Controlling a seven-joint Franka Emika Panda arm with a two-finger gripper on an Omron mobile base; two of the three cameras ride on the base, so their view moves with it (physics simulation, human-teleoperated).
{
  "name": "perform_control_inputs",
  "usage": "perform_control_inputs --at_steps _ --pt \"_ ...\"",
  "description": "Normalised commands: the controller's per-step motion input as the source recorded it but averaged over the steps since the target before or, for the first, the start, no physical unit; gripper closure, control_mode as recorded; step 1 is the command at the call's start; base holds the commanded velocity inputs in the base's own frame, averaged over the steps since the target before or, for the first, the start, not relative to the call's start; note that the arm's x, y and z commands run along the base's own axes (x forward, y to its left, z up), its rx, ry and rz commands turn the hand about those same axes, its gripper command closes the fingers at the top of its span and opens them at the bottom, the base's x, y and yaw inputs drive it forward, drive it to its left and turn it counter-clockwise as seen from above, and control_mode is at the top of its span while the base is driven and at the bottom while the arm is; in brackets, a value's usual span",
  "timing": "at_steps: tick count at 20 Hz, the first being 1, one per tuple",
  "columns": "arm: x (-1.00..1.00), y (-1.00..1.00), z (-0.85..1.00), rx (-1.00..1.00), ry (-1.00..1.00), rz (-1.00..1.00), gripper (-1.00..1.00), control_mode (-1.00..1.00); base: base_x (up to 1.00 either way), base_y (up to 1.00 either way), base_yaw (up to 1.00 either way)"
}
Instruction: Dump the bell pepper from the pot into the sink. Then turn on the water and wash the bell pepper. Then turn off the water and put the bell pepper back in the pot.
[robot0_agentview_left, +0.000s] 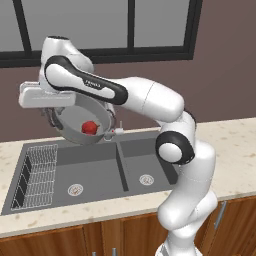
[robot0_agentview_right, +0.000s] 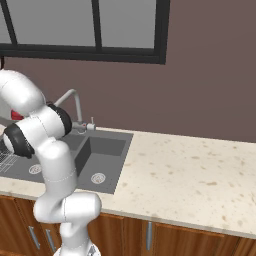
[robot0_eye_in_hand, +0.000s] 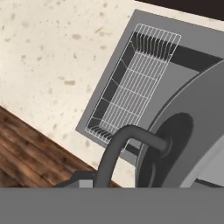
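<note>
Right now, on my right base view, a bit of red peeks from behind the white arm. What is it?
Observer: A small red bell pepper, lying inside a wide grey metal pot.
Visitor: Is that pot standing on the counter?
Observer: No, it is lifted and tilted over the left basin of the dark grey double sink.
Visitor: Anything in that basin?
Observer: A wire rack at its left end.

— What's your count from here?
— I see one pot (robot0_agentview_left: 82, 120), one bell pepper (robot0_agentview_left: 89, 127), and one sink (robot0_agentview_left: 95, 170).
— Basins and drains?
— Two basins, two drains, a single wire rack (robot0_agentview_left: 37, 175), and one faucet (robot0_agentview_right: 75, 107).
</note>
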Motion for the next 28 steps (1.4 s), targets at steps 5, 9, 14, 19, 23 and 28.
perform_control_inputs --at_steps 5,9,14,19,23,28 --pt "0.0 0.23 -0.45 0.15 -0.02 0.07 1.0 -1.0 0.0 0.0 0.0" --pt "0.0 0.19 -0.33 0.17 0.0 0.07 1.0 -1.0 0.0 0.0 0.0" --pt "0.09 0.07 -0.2 0.19 -0.02 0.08 1.0 -1.0 0.0 0.0 0.0" --pt "0.25 0.0 -0.07 0.17 -0.07 0.04 1.0 -1.0 0.0 0.0 0.0" --pt "0.47 0.0 -0.04 0.15 -0.05 0.04 1.0 -1.0 0.0 0.0 0.0" --pt "0.54 0.0 0.0 0.13 -0.07 0.02 1.0 -1.0 0.0 0.0 0.0"
